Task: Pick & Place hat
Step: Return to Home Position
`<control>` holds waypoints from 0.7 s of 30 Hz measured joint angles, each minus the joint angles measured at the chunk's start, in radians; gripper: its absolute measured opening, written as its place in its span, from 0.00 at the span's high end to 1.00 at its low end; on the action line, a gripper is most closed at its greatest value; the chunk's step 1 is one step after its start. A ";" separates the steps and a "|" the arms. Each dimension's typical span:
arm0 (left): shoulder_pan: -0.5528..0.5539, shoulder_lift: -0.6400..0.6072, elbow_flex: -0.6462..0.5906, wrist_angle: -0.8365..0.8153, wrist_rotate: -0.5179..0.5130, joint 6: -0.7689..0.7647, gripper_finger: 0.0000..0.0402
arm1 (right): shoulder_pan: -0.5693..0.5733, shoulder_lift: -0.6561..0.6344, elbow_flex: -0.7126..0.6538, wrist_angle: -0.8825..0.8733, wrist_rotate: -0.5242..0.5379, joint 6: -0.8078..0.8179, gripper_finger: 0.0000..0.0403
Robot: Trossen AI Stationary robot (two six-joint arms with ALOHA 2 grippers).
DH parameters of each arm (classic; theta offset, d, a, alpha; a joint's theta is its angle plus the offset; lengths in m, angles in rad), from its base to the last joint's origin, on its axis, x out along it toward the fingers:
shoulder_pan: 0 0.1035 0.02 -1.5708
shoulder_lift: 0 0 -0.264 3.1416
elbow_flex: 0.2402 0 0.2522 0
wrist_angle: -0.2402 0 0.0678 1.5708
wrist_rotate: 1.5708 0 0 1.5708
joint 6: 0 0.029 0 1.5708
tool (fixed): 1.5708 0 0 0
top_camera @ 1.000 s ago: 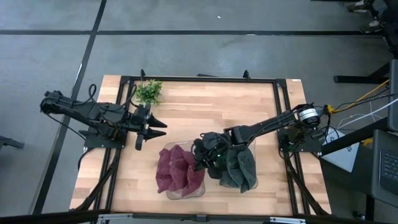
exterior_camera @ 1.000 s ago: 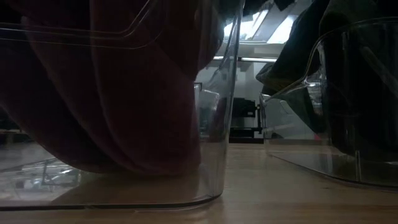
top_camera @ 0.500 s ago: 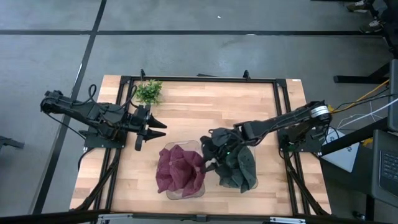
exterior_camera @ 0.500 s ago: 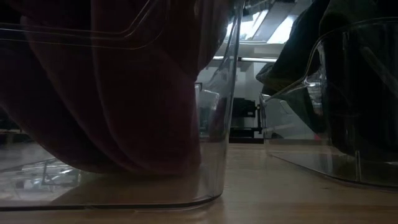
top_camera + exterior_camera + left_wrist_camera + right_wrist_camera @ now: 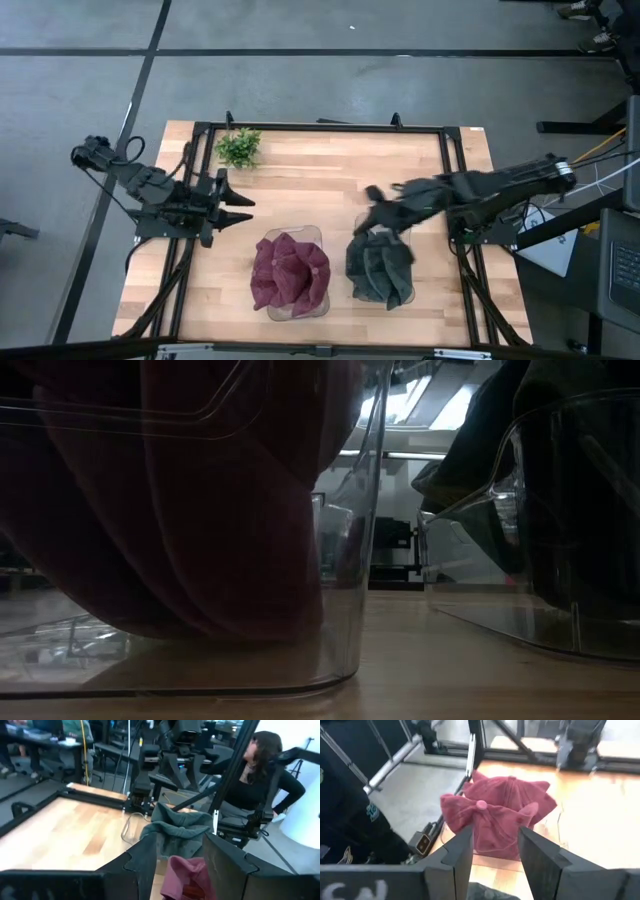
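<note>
The heap of soft pink caps (image 5: 290, 272) sits in the left clear plastic bin (image 5: 342, 620), spilling over its rim. Just beside it is a second clear bin (image 5: 560, 630) stuffed with dark grey-green caps (image 5: 380, 272). The right gripper (image 5: 374, 196) hangs behind the grey pile, smeared from above, but its wrist view shows the jaws part open and empty. The left gripper (image 5: 247, 211) waits over the table's left side, jaws part open too.

Pink cloth caps (image 5: 290, 272), glossy clear plastic bin (image 5: 350, 640)
</note>
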 joint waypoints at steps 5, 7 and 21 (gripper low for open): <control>-0.114 -0.011 0.000 0.000 -0.098 0.026 0.62 | 0.060 -0.247 -0.231 0.150 0.114 0.038 0.62; -0.143 -0.011 -0.002 0.002 -0.110 0.023 0.62 | 0.082 -0.352 -0.344 0.237 0.160 0.057 0.62; -0.169 -0.080 -0.487 0.534 -0.078 -0.042 0.62 | 0.137 -0.933 -0.842 0.439 0.191 0.138 0.62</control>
